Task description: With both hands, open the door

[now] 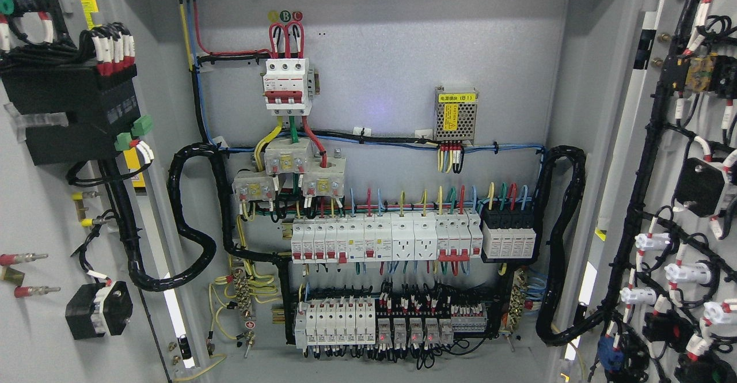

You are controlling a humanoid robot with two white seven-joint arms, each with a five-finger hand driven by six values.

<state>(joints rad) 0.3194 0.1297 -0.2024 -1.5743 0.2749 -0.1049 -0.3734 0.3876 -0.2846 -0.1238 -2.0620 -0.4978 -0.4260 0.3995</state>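
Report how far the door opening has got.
Done, as it looks: both doors stand swung wide, the left door and the right door showing their inner faces with wiring, and the cabinet's back panel with its breakers is fully exposed. In hand: nothing, since neither robot hand is in view. Left: nothing that shows here; the doors look as open as the view can tell.

Both grey metal doors (34, 210) (685, 158) stand swung wide, leaving the cabinet mouth free. The bare grey back panel (374, 66) up top is open; white breaker rows (386, 239) and looped black cable bundles (196, 222) crowd below.
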